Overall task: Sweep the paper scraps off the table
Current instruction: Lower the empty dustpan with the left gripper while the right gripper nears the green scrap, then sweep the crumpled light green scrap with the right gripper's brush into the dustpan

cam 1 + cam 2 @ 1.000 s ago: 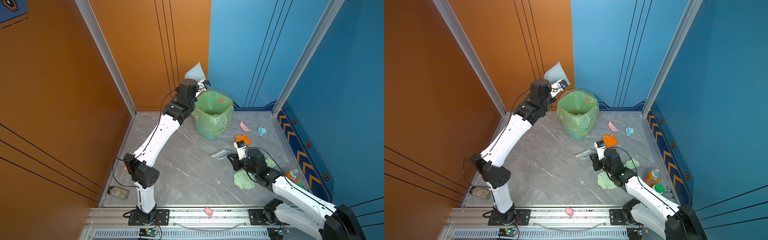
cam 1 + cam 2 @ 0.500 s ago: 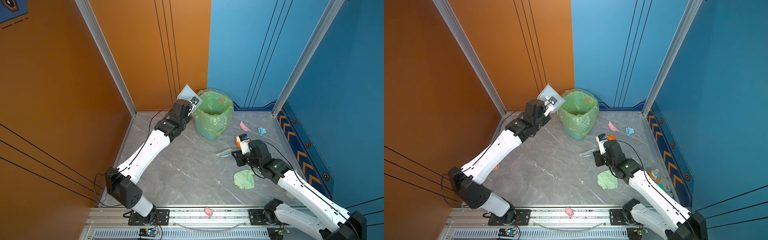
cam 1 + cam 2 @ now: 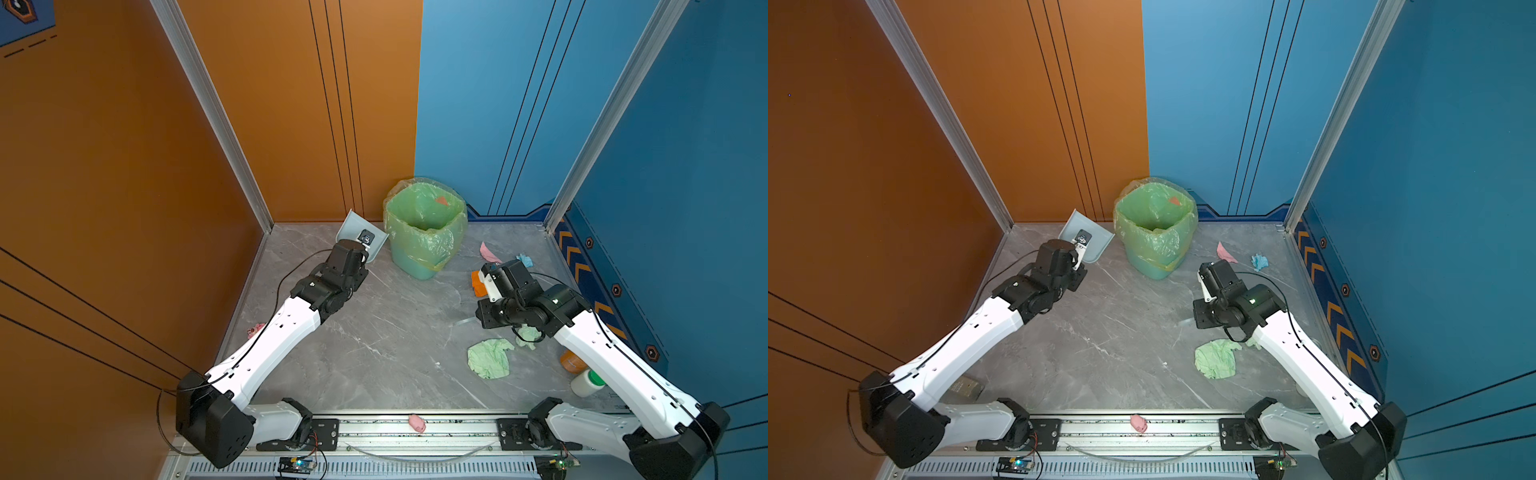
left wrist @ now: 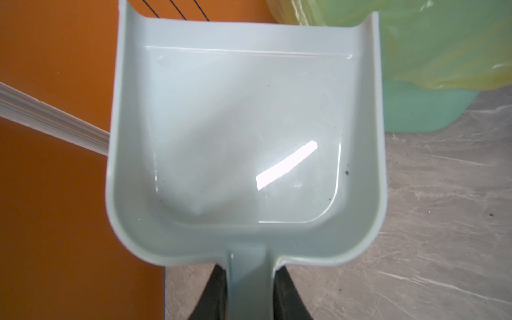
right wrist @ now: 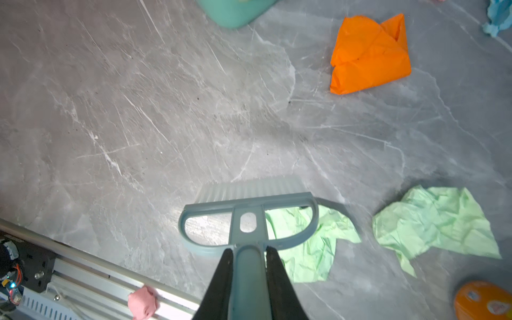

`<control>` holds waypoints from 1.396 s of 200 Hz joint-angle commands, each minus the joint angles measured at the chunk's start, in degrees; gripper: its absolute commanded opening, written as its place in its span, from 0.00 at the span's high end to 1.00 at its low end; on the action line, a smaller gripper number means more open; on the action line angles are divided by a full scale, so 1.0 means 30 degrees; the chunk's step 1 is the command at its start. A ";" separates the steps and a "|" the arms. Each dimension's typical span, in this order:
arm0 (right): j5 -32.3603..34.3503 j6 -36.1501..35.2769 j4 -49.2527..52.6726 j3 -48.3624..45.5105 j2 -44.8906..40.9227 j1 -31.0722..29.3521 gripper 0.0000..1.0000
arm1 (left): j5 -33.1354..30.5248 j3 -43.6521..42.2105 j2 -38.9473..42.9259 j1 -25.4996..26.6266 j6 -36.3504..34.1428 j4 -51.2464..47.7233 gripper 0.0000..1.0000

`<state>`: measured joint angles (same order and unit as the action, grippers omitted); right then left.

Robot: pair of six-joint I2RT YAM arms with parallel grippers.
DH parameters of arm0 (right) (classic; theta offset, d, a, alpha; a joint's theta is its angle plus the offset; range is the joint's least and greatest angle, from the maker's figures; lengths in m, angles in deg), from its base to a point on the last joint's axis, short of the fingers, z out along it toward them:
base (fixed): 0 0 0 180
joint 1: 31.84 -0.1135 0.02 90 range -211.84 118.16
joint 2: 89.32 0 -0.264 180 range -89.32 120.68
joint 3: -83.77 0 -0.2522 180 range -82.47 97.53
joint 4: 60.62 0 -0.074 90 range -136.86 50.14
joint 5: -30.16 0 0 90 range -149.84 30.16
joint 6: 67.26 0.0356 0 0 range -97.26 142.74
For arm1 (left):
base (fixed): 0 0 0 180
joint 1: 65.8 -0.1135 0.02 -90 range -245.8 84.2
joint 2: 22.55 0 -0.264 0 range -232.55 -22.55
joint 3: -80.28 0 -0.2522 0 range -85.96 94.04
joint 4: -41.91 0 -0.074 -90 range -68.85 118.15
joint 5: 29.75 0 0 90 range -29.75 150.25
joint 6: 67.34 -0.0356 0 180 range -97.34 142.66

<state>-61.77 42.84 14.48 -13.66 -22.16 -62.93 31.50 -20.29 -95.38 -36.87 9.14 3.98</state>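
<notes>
Brush [image 5: 246, 199], bristles tableward near green scrap [image 5: 304, 249] — right pincer [image 5: 248, 250] clamps it, left pincer [image 4: 249, 267] clamps dustpan [image 4: 235, 124].

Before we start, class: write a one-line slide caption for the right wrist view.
Right end effector grips a hand brush over the table, beside pale green paper scraps and an orange scrap.

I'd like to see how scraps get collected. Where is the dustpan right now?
The dustpan is in the left gripper, at the back of the table in both top views, just left of the lined bin.
</notes>
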 commanded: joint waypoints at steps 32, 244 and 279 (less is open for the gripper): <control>-0.0448 0.1327 0.4380 -0.0436 0.0691 -0.0197 1.00 | 0.2823 -0.2828 0.1292 -0.0295 0.2602 -0.0850 1.00; -0.0475 -0.1587 -0.7739 -0.0900 0.4714 0.1399 1.00 | 0.8398 -0.3784 -0.2607 0.2430 0.3121 -0.0911 1.00; -0.2900 -0.1843 -0.8033 -0.0595 0.4608 0.1403 1.00 | 0.8325 -0.3857 -0.2950 0.2527 0.3108 -0.0911 1.00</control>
<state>-64.70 39.19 -6.61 -17.09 -7.74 -58.82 55.24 -32.95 -103.30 -29.92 19.09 1.75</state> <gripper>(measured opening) 0.202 0.225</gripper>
